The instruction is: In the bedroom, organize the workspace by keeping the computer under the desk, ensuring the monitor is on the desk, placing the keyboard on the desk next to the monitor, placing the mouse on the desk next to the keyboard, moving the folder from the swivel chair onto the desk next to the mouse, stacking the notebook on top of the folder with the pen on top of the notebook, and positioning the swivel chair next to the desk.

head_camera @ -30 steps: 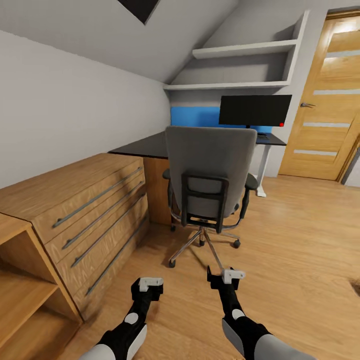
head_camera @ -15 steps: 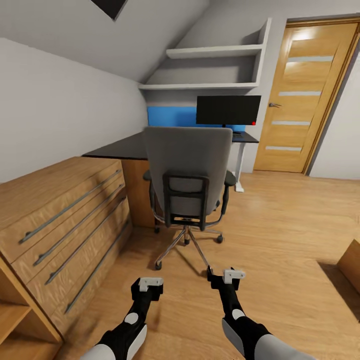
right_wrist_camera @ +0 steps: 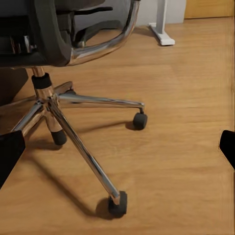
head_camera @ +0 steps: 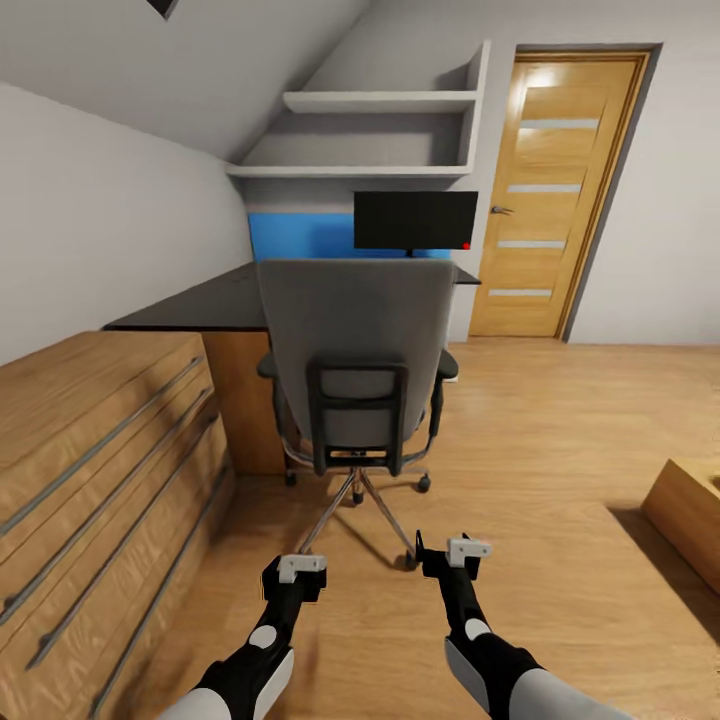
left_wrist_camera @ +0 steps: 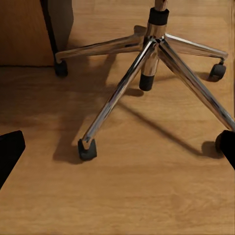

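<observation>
The swivel chair [head_camera: 352, 345] stands straight ahead with its grey back toward me, hiding its seat; the folder is hidden. Its chrome star base [left_wrist_camera: 147, 54] fills the floor ahead of both wrists, castors [right_wrist_camera: 118, 204] close by. Behind it runs the black desk [head_camera: 195, 302], with the monitor [head_camera: 415, 220] upright on its far end, screen dark. The computer, keyboard, mouse, notebook and pen are out of view. My left gripper [head_camera: 300, 567] and right gripper [head_camera: 455, 552] hang low over the floor just short of the chair base, both open and empty, fingertips [left_wrist_camera: 10, 149] wide apart.
A light wooden chest of drawers [head_camera: 95, 450] lines the left side. A wooden door [head_camera: 545, 195] stands shut at the back right, white shelves [head_camera: 375, 102] above the desk, a blue wall panel [head_camera: 300, 235] behind it. A wooden box corner [head_camera: 690, 505] juts in at right. The desk's white leg [right_wrist_camera: 161, 24] stands beyond the chair.
The whole picture has slid left, so the camera has turned right: the door is now fully in view and a wooden box has appeared at right. Both arms hold the same pose.
</observation>
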